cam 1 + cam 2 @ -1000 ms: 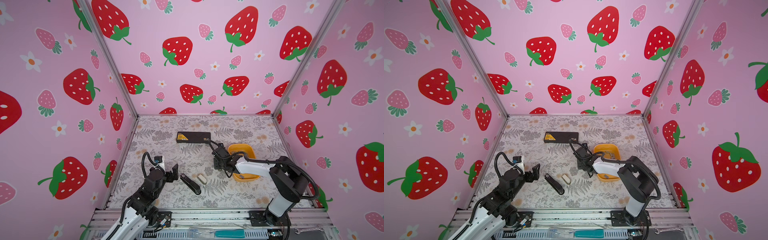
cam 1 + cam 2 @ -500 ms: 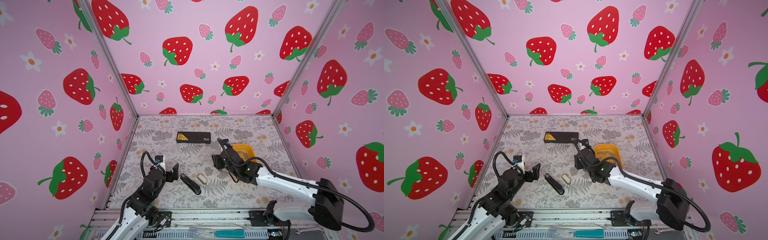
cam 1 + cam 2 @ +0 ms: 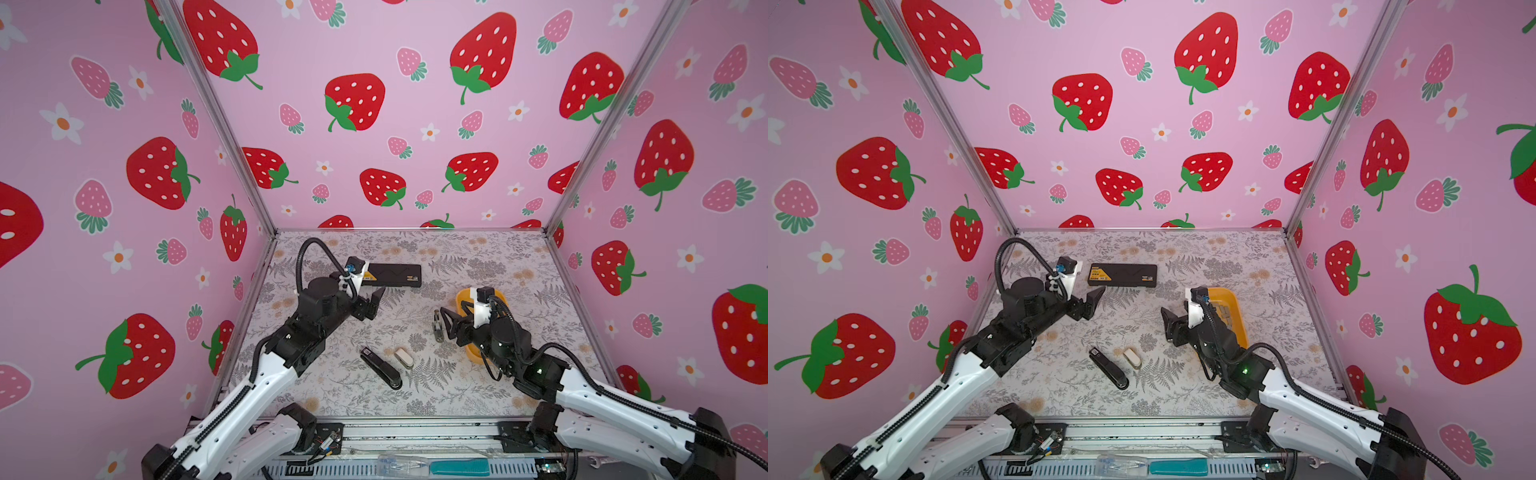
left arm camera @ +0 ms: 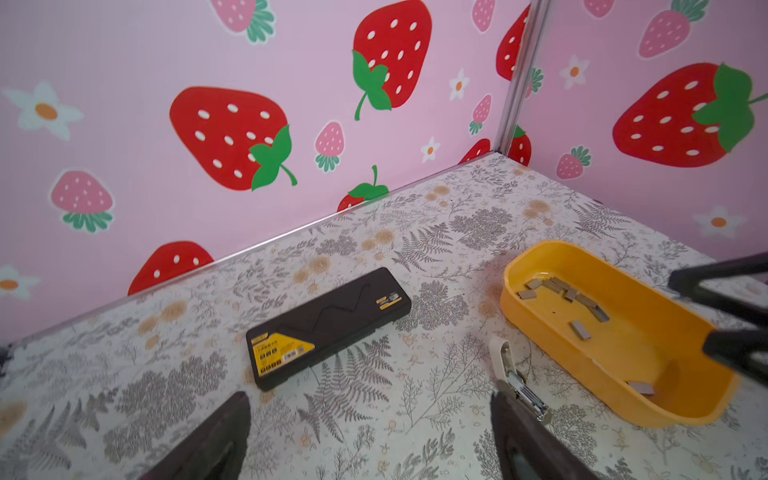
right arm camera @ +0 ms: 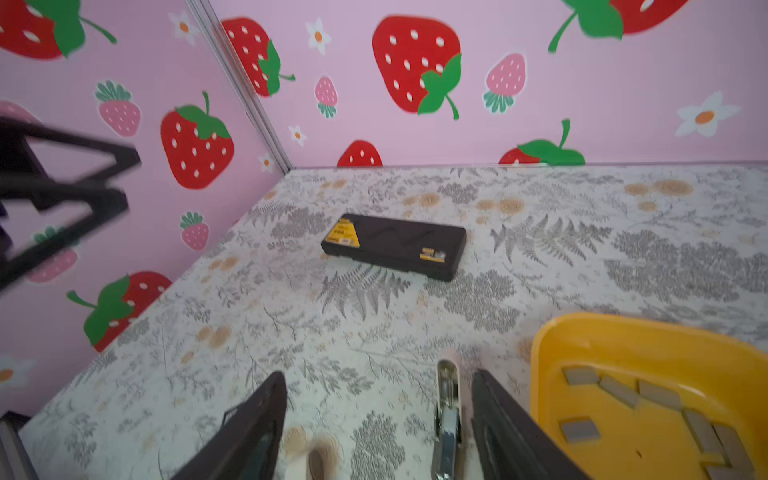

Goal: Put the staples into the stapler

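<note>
In a top view my left gripper (image 3: 374, 303) hangs above the left-centre of the table (image 3: 415, 399). The right gripper (image 3: 445, 322) hangs high above the stapler (image 3: 437, 326), just left of the tray (image 3: 461, 296). From the left wrist, the left jaws gape wide and empty, and staples (image 4: 557, 287) lie loose in the tray. From the right wrist, the right jaws stand apart above the stapler on the table, gripping nothing.
</note>
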`<action>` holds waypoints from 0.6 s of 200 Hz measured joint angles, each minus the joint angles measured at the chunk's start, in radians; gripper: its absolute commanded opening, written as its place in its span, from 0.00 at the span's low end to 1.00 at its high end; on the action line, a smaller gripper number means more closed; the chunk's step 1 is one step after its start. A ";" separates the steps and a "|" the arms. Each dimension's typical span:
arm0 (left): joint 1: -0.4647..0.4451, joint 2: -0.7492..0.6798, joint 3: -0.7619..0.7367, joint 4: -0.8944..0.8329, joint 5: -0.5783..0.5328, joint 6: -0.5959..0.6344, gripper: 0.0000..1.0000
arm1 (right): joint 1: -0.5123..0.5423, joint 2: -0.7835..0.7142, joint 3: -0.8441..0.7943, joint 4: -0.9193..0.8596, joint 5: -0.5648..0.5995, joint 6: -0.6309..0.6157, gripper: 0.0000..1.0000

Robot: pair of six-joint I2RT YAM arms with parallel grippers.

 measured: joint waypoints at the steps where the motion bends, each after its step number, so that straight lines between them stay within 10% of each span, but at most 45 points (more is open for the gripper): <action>1: 0.000 0.011 0.014 -0.006 0.004 0.014 0.87 | 0.000 -0.001 -0.004 0.002 -0.002 -0.001 0.73; 120: -0.004 0.228 0.032 -0.177 0.431 0.782 0.72 | -0.063 -0.158 -0.101 0.016 0.055 -0.103 0.77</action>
